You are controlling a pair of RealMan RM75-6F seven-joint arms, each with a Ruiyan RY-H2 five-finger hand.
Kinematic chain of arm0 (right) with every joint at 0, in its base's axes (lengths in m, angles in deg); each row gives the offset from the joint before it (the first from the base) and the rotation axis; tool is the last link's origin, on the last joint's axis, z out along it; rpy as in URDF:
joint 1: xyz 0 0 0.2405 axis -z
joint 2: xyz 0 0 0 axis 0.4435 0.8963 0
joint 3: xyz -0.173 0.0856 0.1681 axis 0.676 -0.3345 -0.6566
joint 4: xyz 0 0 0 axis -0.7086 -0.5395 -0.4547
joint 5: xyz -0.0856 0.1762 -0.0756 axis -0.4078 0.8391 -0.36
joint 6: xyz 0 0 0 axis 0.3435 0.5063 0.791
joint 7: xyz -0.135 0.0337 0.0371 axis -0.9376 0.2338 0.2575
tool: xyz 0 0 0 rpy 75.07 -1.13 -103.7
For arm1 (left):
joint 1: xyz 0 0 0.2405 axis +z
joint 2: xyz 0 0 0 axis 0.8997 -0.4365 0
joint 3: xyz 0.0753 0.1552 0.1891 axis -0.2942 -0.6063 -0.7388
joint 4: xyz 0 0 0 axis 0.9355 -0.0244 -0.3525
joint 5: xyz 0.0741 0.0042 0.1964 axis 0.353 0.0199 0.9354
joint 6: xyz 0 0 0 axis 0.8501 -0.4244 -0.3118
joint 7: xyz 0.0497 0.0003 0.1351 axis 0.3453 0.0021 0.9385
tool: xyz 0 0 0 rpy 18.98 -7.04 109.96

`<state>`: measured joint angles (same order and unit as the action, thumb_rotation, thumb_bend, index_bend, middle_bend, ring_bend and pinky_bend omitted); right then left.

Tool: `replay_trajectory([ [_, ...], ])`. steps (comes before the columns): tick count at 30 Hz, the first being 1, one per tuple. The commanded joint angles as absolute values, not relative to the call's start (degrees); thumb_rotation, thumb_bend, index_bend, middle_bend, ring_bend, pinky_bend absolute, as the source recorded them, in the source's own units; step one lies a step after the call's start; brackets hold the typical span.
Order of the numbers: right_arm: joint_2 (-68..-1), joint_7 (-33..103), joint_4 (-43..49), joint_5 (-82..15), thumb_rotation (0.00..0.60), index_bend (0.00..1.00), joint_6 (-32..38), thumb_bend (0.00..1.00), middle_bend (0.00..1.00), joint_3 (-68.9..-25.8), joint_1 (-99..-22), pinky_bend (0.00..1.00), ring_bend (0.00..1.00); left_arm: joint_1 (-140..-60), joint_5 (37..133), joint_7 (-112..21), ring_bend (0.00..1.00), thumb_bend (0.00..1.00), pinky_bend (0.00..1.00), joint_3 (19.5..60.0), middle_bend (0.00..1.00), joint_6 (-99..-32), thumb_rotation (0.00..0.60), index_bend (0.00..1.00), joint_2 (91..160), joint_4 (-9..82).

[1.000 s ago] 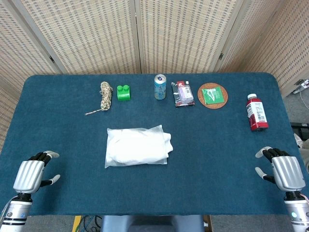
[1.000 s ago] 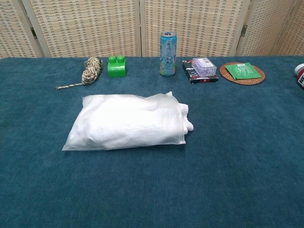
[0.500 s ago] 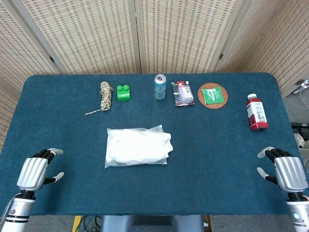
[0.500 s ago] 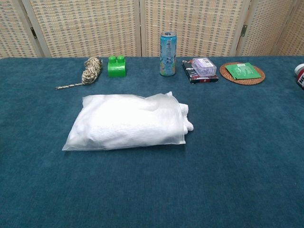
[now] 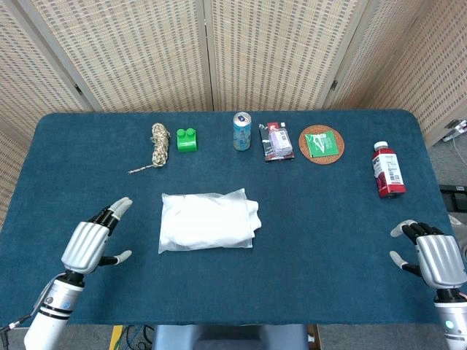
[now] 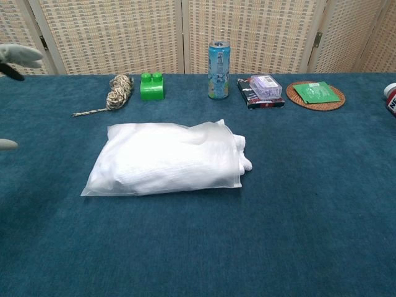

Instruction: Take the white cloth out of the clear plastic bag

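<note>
Clear plastic bag [image 5: 206, 219]: flat, mid-table, mouth facing 3 o'clock. White cloth [image 6: 170, 161]: folded inside, edge protruding from the mouth.

Rope [image 5: 157, 143], green block [image 5: 187, 139], can [image 5: 241, 131], coaster [image 5: 322, 144], bottle [image 5: 387, 170]

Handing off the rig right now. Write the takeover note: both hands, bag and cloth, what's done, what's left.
Left hand: open, empty, left of the clear plastic bag, not touching it.
Right hand: open, empty, at the table's right near corner.
White cloth: inside the bag at mid-table, a bit poking out of the bag's right end.
Done: nothing yet.
Left: hold the bag, pull the cloth out.
</note>
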<state>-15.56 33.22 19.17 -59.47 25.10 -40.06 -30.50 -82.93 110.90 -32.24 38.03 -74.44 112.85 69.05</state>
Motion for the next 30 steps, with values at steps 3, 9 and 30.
replay_trajectory([
  [3, -15.6, 33.7, 18.8, -59.6, 0.600, 0.47, 25.6, 0.13, 0.41, -39.9, -30.1, 0.52, 0.40, -87.6, 107.2, -28.5, 0.04, 0.01, 0.31, 40.3, 0.00, -69.1, 0.600, 0.00, 114.1, 72.6],
  [9, -15.4, 34.1, 18.6, -59.6, 0.600, 0.47, 26.3, 0.13, 0.41, -39.9, -29.7, 0.53, 0.40, -92.2, 101.2, -25.2, 0.00, 0.00, 0.24, 42.6, 0.00, -64.0, 0.600, 0.00, 116.5, 73.8],
  [30, -15.3, 33.2, 19.0, -60.0, 0.600, 0.47, 25.6, 0.13, 0.41, -39.9, -30.1, 0.52, 0.40, -103.3, 87.6, -18.5, 0.00, 0.00, 0.10, 44.1, 0.00, -57.2, 0.600, 0.00, 125.2, 67.4],
])
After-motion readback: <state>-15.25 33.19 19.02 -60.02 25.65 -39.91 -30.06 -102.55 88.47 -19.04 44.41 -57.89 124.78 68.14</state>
